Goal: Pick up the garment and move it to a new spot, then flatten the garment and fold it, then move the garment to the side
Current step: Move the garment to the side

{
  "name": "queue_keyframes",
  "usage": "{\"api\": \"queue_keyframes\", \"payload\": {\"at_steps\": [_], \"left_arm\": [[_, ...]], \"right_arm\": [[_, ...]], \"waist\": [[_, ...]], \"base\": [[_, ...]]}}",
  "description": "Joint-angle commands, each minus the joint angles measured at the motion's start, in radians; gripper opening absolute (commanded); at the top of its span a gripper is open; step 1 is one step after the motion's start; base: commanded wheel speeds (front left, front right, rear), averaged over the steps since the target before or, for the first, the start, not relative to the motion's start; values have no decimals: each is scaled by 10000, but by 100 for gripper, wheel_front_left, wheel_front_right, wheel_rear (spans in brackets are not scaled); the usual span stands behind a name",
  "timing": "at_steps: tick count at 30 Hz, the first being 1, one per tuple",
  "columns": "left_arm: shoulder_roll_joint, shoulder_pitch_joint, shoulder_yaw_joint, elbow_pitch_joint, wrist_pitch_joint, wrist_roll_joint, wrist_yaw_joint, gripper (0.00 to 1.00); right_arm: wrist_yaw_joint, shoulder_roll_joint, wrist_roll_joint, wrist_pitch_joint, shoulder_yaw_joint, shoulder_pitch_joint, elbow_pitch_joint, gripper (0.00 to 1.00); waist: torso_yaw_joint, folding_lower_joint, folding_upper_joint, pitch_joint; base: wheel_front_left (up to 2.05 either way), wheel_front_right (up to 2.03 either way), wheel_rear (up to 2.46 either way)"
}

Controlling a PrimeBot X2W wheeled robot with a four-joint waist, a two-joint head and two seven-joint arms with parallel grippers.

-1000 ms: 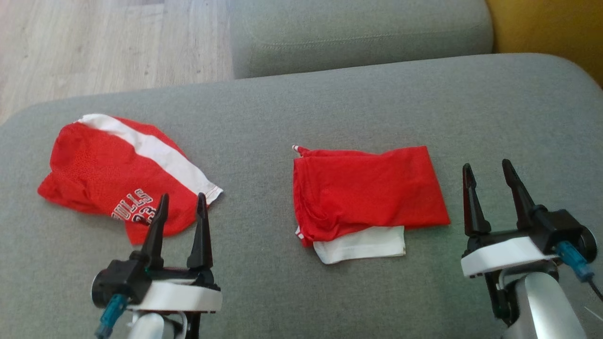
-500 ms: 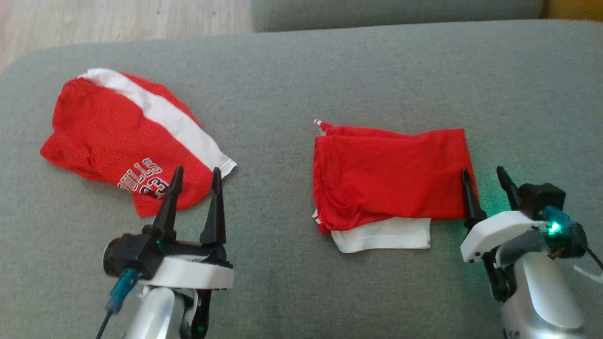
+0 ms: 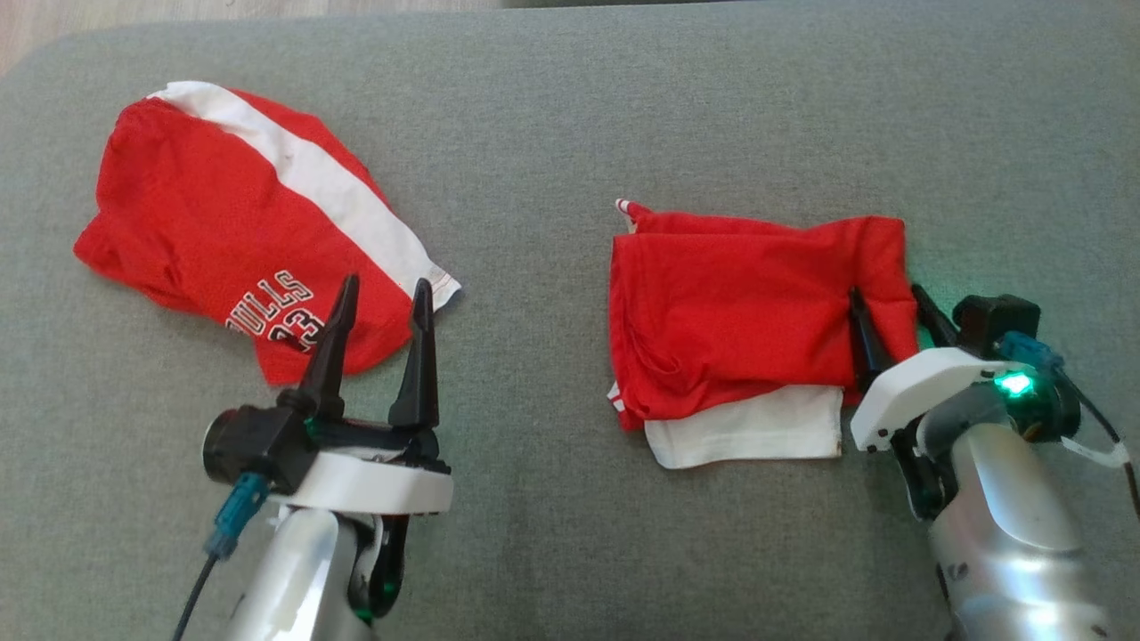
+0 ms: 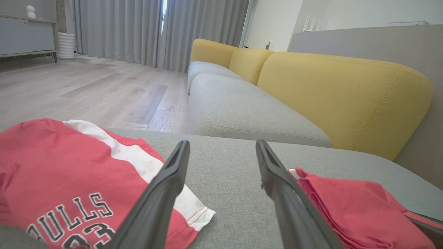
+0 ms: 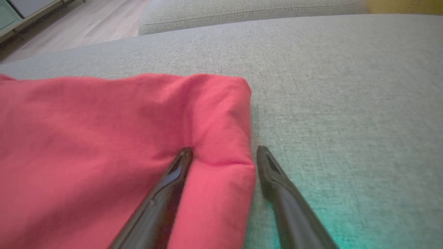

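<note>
The folded red cloth garment [image 3: 730,312] with a white underlayer lies right of centre on the grey sofa cushion [image 3: 552,107]; my right gripper [image 3: 886,294] has just reached its right edge, wide astride it, ready to pinch; my left gripper [image 3: 386,285] waits wide, empty

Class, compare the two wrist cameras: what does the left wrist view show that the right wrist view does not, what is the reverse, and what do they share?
Left wrist, not right wrist: the red garment lettered BULLS with its white stripe, grey curtains, and the open left pincer. Right wrist, not left wrist: how the open right pincer straddles the folded red garment at its edge, one finger on cloth, the other on the seat, plus a green glow. Shared: the folded red garment, the grey sofa seat, the wood floor.
</note>
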Motion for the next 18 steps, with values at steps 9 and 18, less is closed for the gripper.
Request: {"api": "queue_keyframes", "payload": {"at_steps": [9,18], "left_arm": [[35,-324,210,-254,-80,-91,37,100],[35,-129,-21,-444,-80,107,184,100]], "right_arm": [[-7,-51,-922,-539,392,-374,373,0],[-7,-929,-1391,-493,1621,-785,-352,0]], "waist": [[-257,-1,0,-443],[-1057,-1,0,-1164]], "base": [[0,0,0],[0,0,0]]}}
